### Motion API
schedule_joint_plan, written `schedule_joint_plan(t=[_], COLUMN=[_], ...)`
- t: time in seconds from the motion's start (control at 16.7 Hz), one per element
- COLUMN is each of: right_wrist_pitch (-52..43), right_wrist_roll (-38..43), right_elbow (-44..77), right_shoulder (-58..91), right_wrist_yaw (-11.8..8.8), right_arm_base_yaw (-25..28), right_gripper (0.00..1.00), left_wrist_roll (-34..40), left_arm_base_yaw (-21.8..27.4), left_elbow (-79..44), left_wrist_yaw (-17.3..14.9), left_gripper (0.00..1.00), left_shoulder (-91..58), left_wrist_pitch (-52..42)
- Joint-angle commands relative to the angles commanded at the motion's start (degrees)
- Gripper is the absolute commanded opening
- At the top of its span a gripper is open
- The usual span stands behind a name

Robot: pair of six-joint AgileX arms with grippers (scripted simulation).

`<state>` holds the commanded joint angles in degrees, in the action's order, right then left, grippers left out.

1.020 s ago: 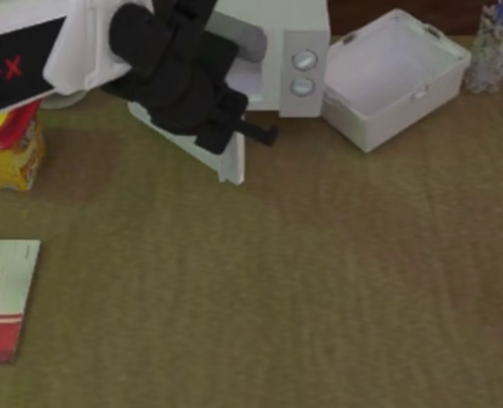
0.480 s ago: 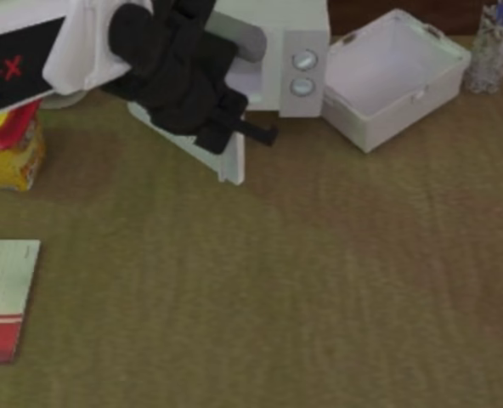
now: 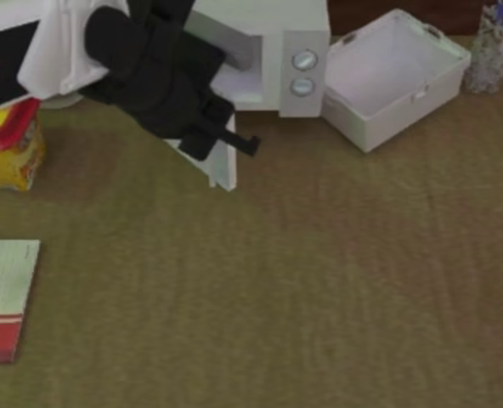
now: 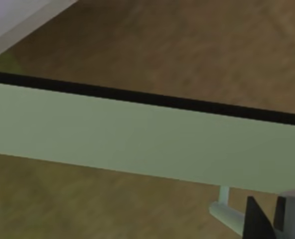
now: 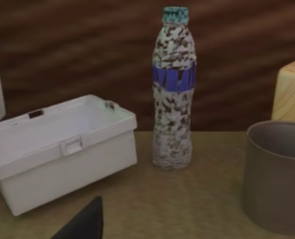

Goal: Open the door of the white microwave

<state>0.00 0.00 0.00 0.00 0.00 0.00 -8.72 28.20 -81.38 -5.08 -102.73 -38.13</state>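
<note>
Near edge of the bench [image 3: 319, 297] is lying bare, w/ a notepad [image 3: 3, 297] at lower left of the top view. Further back, upper left, the door [image 3: 222, 166] is standing swung well out from the microwave [image 3: 273, 51], cavity showing. Left gripper [image 3: 234, 140] is sitting at the door's free edge by the handle; can't tell if the jaws are clenched or released. Step in hand looks like the pull-open, mostly done. Next move prob. needs pulling along the hinge arc, then letting go. Right gripper isn't showing in the top view; can't tell its jaws either.
</note>
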Motion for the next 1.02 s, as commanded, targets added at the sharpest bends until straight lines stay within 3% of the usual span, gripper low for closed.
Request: schedule_joint_plan(t=[1.02], right_wrist_pitch=[0.00], right_wrist_roll=[0.00], right_elbow=[0.00], right_shoulder=[0.00], right_wrist_yaw=[0.00], right_arm_base_yaw=[0.00], right_gripper=[1.00], left_wrist_roll=[-2.17], left_arm_base_yaw=[-0.81], left_elbow=[1.26], left_wrist_yaw=[-1.14], left_gripper=[0.00], left_shoulder=[0.72], left_wrist_pitch=[-0.13])
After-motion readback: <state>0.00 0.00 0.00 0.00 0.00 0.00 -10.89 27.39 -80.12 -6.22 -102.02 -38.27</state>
